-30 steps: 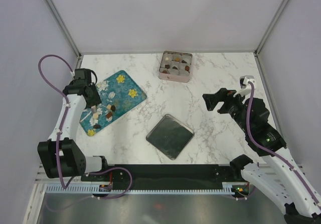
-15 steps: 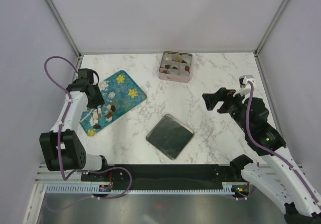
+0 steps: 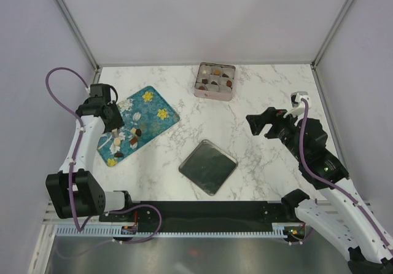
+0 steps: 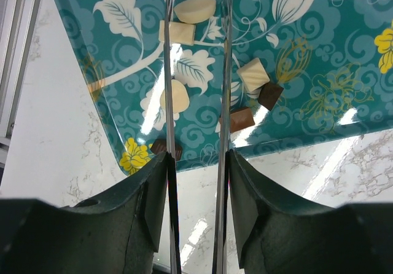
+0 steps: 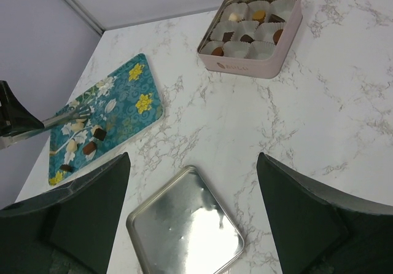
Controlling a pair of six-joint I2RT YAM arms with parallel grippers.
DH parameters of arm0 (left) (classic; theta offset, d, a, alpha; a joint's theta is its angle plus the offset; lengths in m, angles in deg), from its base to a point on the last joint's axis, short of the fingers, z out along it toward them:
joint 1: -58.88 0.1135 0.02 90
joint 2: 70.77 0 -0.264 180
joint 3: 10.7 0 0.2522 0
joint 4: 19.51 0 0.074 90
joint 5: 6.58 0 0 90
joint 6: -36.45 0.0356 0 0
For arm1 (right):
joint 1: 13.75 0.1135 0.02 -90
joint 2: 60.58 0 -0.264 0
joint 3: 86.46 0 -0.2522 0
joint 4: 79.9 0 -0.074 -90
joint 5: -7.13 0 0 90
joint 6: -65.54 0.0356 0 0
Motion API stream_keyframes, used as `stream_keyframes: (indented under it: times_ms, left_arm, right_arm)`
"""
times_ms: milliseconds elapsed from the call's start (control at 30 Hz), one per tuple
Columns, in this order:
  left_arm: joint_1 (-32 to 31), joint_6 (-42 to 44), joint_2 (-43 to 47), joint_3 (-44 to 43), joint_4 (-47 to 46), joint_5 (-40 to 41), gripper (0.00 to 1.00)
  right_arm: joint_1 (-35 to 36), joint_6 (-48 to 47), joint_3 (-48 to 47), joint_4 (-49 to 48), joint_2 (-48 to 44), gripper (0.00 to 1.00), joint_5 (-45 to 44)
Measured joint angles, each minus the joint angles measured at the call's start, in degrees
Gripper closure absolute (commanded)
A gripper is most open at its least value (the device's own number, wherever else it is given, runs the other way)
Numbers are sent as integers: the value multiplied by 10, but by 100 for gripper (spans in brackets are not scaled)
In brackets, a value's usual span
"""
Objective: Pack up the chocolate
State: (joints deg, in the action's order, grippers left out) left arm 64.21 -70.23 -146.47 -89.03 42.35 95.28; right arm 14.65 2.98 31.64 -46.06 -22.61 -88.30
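Note:
Several small chocolate pieces (image 3: 132, 136), dark brown, reddish-brown and whitish, lie on the near-left part of a teal flowered tray (image 3: 153, 105). My left gripper (image 3: 112, 120) hovers over them with two thin metal blades. In the left wrist view the blades (image 4: 197, 53) stand apart, with whitish pieces (image 4: 178, 96) lying on the tray (image 4: 319, 53) between them and brown pieces (image 4: 241, 119) just to the right. Nothing is gripped. My right gripper (image 3: 259, 122) is wide open and empty, raised above the table's right side. The pink square tin (image 3: 215, 82) at the back holds paper cups, some with chocolates (image 5: 216, 50).
The tin's metal lid (image 3: 207, 166) lies flat in the middle near the front and also shows in the right wrist view (image 5: 184, 228), below the open fingers (image 5: 92, 200). Side walls stand close to the left and right of the marble table (image 3: 270, 90).
My left gripper swung a little towards the tray's middle and then back over the chocolate pieces. My right gripper edged slightly left. Nothing was picked up.

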Motion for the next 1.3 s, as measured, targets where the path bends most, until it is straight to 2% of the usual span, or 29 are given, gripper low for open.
stream_keyframes:
  times_ms: [400,800,1067,1300]
  left_arm:
    - [14,-3,-2,22,-2,-5,52]
    - [17,-2,-22,22,-6,-50,58]
    - [17,-2,-23,22,4,-57,56]
    - [17,-2,-23,15,25,-29,53]
  right_arm:
    - [4,2,0,0,-19,7,5]
    - [7,2,0,1,-28,7,-7]
    - [8,2,0,1,-26,7,-8]
    - [9,2,0,1,-22,7,-5]
